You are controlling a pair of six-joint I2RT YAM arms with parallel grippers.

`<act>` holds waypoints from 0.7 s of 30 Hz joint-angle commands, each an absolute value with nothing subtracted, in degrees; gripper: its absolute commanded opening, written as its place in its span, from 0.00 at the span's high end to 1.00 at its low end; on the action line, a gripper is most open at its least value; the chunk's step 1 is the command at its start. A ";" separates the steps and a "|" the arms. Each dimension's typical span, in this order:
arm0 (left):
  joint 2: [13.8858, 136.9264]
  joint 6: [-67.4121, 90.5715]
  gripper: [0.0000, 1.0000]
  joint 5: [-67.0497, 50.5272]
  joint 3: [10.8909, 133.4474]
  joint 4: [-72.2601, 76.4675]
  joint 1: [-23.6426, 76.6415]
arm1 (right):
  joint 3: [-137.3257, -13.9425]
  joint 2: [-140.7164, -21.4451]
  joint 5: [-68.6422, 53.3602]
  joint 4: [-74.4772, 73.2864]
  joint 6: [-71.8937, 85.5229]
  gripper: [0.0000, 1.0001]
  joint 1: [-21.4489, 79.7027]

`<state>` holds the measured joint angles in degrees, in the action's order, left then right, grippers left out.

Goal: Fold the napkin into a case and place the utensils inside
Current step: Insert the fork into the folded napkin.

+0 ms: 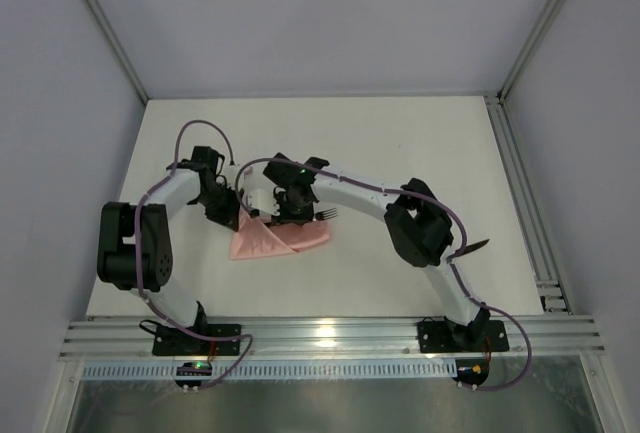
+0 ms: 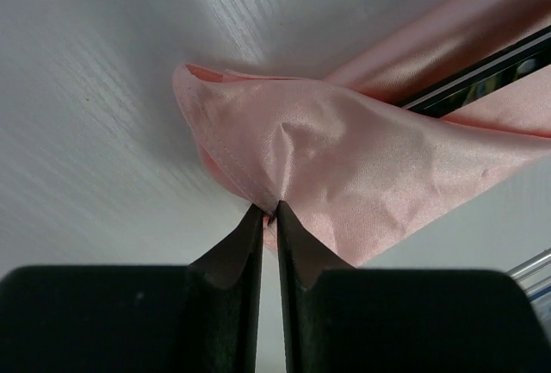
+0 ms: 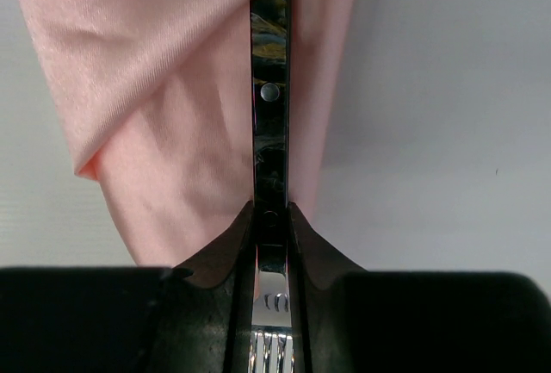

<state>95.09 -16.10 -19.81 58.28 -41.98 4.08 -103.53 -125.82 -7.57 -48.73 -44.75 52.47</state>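
At the left, the left hand (image 2: 269, 211) has its fingers drawn nearly together, nipping a small ridge of the napkin (image 2: 362, 158) at its upper-left corner. The napkin lies on the white bench (image 1: 400, 143), left of the middle, between the two hands, folded into a tapered, layered pouch. It is thin, soft and glossy, so it will likely slide and buckle rather than hold its shape. A pinch on a hemmed edge or a stacked fold looks safer than one on a single loose layer.

The fork (image 3: 271, 89) runs handle-first into the fold, its pale tines outside and pointing right. The right hand (image 3: 271, 214) is clamped on the dark handle just ahead of the tines. The fork is slim, stiff and smooth, and it could twist in the grip or drag the cloth along if pushed without the left hand anchoring the pouch.

Further right, a second dark utensil (image 1: 472, 247) lies beside the right arm's elbow; I cannot tell which kind it is. Bare bench lies behind and to the right, ending at an aluminium rail (image 1: 520, 193) along the right edge.
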 commanded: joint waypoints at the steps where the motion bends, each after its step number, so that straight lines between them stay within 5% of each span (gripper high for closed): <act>1: 92.29 -16.96 0.89 -23.02 57.92 -40.87 4.13 | -107.57 -127.53 -7.56 -48.96 -43.95 0.96 54.67; 16: 90.62 -17.58 0.83 -24.79 57.22 -41.75 4.04 | -108.98 -129.55 -11.25 -39.91 -39.73 0.94 55.37; 18: 90.53 -17.58 0.83 -24.52 57.22 -41.75 4.13 | -108.46 -129.55 -10.55 -39.11 -39.55 0.86 55.46; 21: 90.00 -17.75 0.81 -23.82 57.22 -41.75 4.04 | -108.02 -129.46 -9.76 -39.63 -39.46 0.57 55.37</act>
